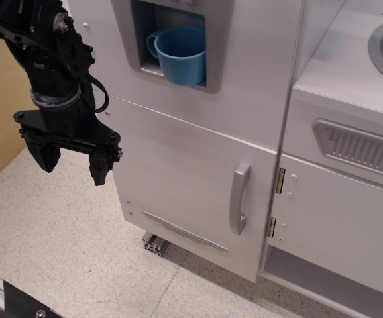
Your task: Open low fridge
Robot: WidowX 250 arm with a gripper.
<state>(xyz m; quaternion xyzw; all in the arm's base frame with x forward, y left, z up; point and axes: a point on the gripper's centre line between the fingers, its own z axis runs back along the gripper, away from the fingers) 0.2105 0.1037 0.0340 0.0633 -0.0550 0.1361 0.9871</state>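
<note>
While jaws gape wide, gripper point(72, 164) empty, left of shut low fridge point(191, 192)

A silver-grey low fridge point(185, 172) door carries a paler grey curved handle point(239, 197) and a thin embossed strip point(183, 230), while a bright blue cup point(180, 54) sits in the grey dispenser recess point(138, 40) above. The black gripper point(69, 161) hangs over a beige speckled floor point(59, 232); to the right, a white cabinet point(344, 218) shows a grey slotted vent point(360, 147) and brass-toned hinges point(279, 180).
</note>
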